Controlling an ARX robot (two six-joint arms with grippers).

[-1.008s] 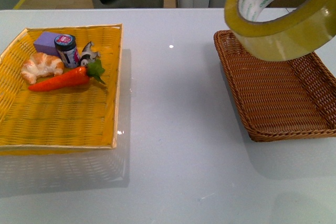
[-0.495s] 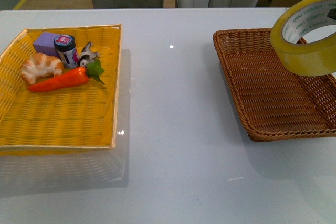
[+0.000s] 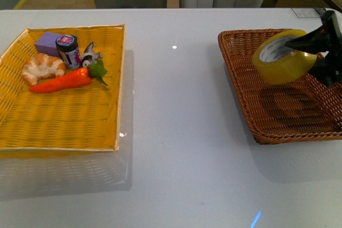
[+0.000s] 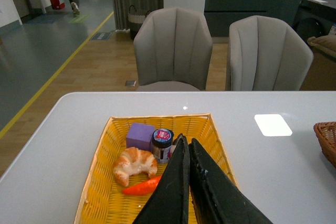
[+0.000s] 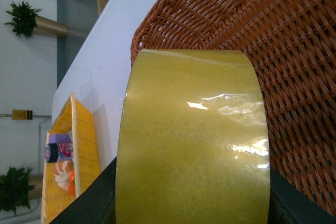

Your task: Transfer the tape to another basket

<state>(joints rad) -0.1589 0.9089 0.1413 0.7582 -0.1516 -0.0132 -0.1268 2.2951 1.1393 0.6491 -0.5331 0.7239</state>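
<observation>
The tape [image 3: 282, 57], a wide yellowish roll with a white printed core, hangs just above the floor of the dark brown wicker basket [image 3: 251, 113] at the right. My right gripper [image 3: 315, 54] is shut on the tape, black fingers coming in from the right edge. In the right wrist view the tape [image 5: 193, 140] fills the frame with the basket [image 5: 273, 35] weave right behind it. My left gripper [image 4: 188, 148] is shut and empty, out of the front view, above the yellow tray's near part.
The bright yellow woven tray [image 3: 64, 126] at the left holds a croissant [image 3: 41, 67], a carrot [image 3: 61, 82], a purple block [image 3: 48, 42], a small jar [image 3: 68, 50] and a small figure. White table between tray and basket. Grey chairs [image 4: 173, 51] stand beyond the table.
The tape has come down from high over the basket's far right side into the basket, now low over its floor, and the right gripper has come into view.
</observation>
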